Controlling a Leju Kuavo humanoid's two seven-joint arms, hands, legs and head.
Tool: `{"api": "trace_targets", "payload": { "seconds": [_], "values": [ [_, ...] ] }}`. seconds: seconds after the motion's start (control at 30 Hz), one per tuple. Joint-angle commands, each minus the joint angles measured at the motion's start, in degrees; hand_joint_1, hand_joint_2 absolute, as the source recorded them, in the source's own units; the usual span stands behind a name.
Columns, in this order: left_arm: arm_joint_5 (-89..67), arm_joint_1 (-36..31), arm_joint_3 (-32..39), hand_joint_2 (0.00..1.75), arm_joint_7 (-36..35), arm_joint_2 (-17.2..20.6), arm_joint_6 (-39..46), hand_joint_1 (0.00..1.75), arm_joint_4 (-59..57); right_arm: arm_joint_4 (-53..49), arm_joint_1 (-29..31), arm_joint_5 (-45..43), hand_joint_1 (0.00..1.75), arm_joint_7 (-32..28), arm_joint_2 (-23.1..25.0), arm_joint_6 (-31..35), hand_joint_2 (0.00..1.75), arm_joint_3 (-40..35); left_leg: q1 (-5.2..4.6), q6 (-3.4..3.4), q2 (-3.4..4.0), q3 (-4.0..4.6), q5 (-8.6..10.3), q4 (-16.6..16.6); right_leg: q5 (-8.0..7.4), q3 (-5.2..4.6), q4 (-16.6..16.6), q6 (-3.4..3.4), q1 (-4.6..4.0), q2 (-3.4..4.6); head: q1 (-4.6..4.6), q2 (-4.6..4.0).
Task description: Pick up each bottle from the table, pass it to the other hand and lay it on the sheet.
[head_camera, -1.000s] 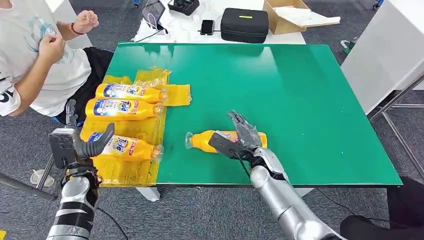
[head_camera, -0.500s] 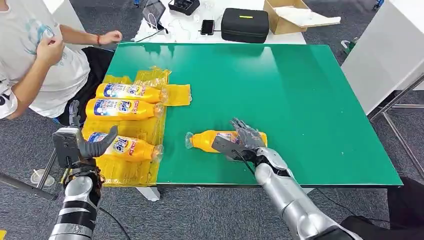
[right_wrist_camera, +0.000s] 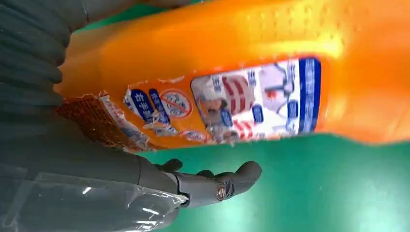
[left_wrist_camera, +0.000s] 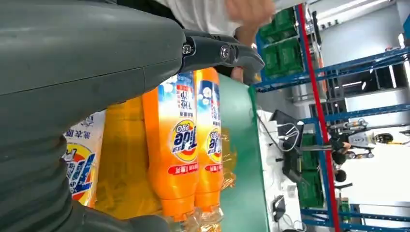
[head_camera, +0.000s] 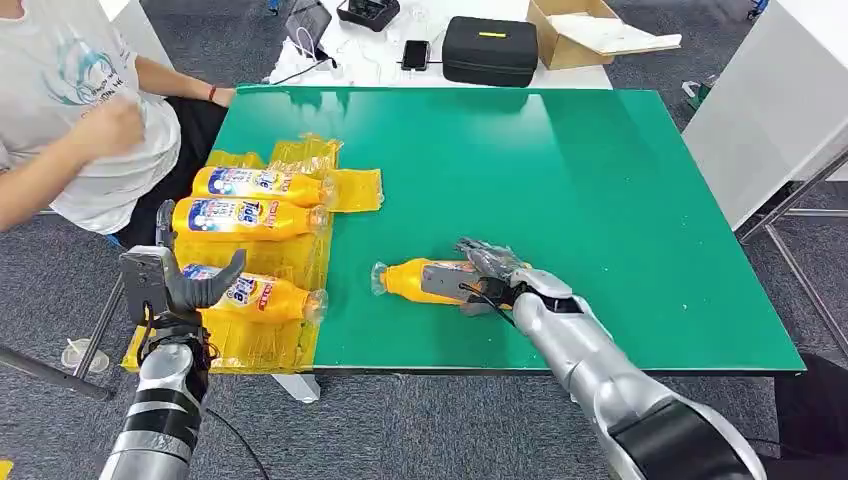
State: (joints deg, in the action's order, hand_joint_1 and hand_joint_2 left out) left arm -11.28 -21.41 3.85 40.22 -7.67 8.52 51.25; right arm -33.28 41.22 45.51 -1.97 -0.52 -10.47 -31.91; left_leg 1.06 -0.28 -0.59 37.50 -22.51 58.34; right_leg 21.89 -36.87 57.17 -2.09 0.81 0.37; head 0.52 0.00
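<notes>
One orange Tide bottle (head_camera: 415, 280) lies on its side on the green table (head_camera: 560, 170), cap pointing left. My right hand (head_camera: 480, 272) is draped over its base end. In the right wrist view the bottle (right_wrist_camera: 241, 72) is close against the palm, and the thumb (right_wrist_camera: 212, 186) stands off it with green table showing between. Three more bottles (head_camera: 260, 184) (head_camera: 245, 218) (head_camera: 262, 295) lie on the yellow sheet (head_camera: 250, 345) at the table's left edge. My left hand (head_camera: 180, 285) hovers open by the nearest of them, holding nothing; the left wrist view looks along the bottles (left_wrist_camera: 176, 145).
A person (head_camera: 70, 120) sits at the table's left corner, one hand resting on the far left edge. Behind the green table a white table carries a black case (head_camera: 489, 48), a cardboard box (head_camera: 590, 30) and a phone (head_camera: 414, 53).
My right hand has come down from above onto the bottle and its fingers are still nearly straight. The left hand sank slightly. The person's arms moved.
</notes>
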Motion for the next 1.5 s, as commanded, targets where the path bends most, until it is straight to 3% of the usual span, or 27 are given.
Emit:
{"api": "trace_targets", "payload": {
  "seconds": [0.03, 0.4, 0.5, 0.57, 0.6, 0.7, 0.73, 0.8, 0.97, 1.17, 1.5],
  "values": [
    [0.2, -4.6, 2.2, 1.75, -0.2, -0.9, -0.5, 0.0, -8.6, 10.3, 4.3, -0.6, 1.75, -0.5, -1.0, -3.7, 1.75, -8.9, 0.0, 0.04, -0.04, -0.16, -0.04, 0.0, 0.06, 0.19, 0.0, 0.05, -0.02, -0.1, 0.02, 0.0],
    [0.3, -5.2, 2.1, 1.75, -0.2, -1.1, -0.9, 0.0, -9.9, 8.9, 3.1, -3.6, 1.75, -3.4, -1.5, -2.3, 1.75, -8.9, 0.05, 0.09, -0.09, -0.47, -0.11, -0.1, 0.14, 0.54, -0.1, 0.13, -0.1, -0.21, 0.02, 0.0],
    [1.7, -3.9, 2.7, 1.75, -0.2, -1.6, -2.7, 0.0, -8.2, 0.3, -3.3, -10.4, 1.75, -7.1, -1.2, 11.3, 1.75, -0.9, 0.04, 0.06, -0.11, -0.34, -0.06, -0.1, 0.09, 0.4, -0.1, 0.07, -0.07, -0.2, 0.02, 0.0],
    [4.4, -1.3, 3.0, 1.75, -2.4, -2.6, -7.0, 0.0, -4.0, -15.7, -12.4, -11.5, 1.75, -9.2, 0.3, 24.4, 1.75, 5.9, 0.06, 0.09, -0.14, -0.54, -0.1, -0.2, 0.13, 0.63, -0.3, 0.1, -0.11, -0.26, 0.02, 0.0],
    [5.2, -0.7, 2.9, 1.75, -3.0, -2.8, -8.2, 0.0, -2.9, -20.2, -14.6, -11.6, 1.75, -11.0, 1.1, 27.8, 1.75, 7.8, 0.04, 0.04, -0.06, -0.23, -0.04, -0.1, 0.06, 0.27, -0.1, 0.04, -0.06, -0.12, 0.0, 0.0],
    [10.2, 1.4, 1.5, 1.75, -5.7, -3.9, -14.2, 0.0, 0.7, -33.7, -21.0, -9.8, 1.75, -15.4, 3.7, 39.0, 1.75, 13.6, 0.07, 0.07, 0.19, -0.65, -0.31, -0.2, 0.24, 0.66, -0.2, 0.16, -0.13, 0.06, 0.02, 0.0],
    [11.3, 1.8, 0.6, 1.75, -6.6, -4.2, -14.8, 0.0, 1.8, -36.4, -22.2, -9.7, 1.75, -15.3, 3.8, 39.3, 1.75, 14.7, 0.03, 0.02, 0.16, -0.16, -0.18, 0.0, 0.1, 0.18, 0.0, 0.08, -0.06, 0.1, 0.0, 0.0],
    [15.0, 1.9, -0.9, 1.75, -8.4, -4.4, -18.1, 0.0, 2.5, -38.8, -23.8, -10.5, 1.75, -20.1, 5.3, 43.9, 1.75, 17.5, -0.03, 0.02, -0.04, -0.02, -0.13, 0.0, 0.15, 0.03, 0.1, 0.06, 0.01, -0.09, 0.04, 0.0],
    [22.1, 1.1, -4.7, 1.75, -12.3, -4.5, -25.4, 0.0, 2.0, -40.2, -26.0, -13.8, 1.75, -26.8, 7.2, 49.0, 1.75, 22.5, 0.03, 0.06, -0.37, 0.15, -0.11, 0.0, 0.21, 0.01, 0.0, 0.03, -0.04, -0.27, 0.04, 0.0],
    [32.2, 1.5, -10.1, 1.75, -15.3, -2.9, -35.0, 0.0, 1.4, -33.1, -25.9, -16.0, 1.75, -32.2, 7.7, 46.9, 1.75, 24.4, -0.02, 0.07, -0.24, -0.04, -0.17, 0.0, 0.17, 0.16, 0.0, 0.06, -0.01, -0.14, 0.04, 0.0],
    [33.8, 1.7, -12.2, 1.75, -15.9, -2.0, -37.0, 0.0, 1.7, -30.6, -26.0, -16.0, 1.75, -33.5, 8.4, 44.8, 1.75, 23.5, -0.01, 0.04, -0.16, 0.04, -0.14, 0.0, 0.12, 0.02, 0.0, 0.03, -0.01, -0.03, 0.02, 0.0]
  ]
}}
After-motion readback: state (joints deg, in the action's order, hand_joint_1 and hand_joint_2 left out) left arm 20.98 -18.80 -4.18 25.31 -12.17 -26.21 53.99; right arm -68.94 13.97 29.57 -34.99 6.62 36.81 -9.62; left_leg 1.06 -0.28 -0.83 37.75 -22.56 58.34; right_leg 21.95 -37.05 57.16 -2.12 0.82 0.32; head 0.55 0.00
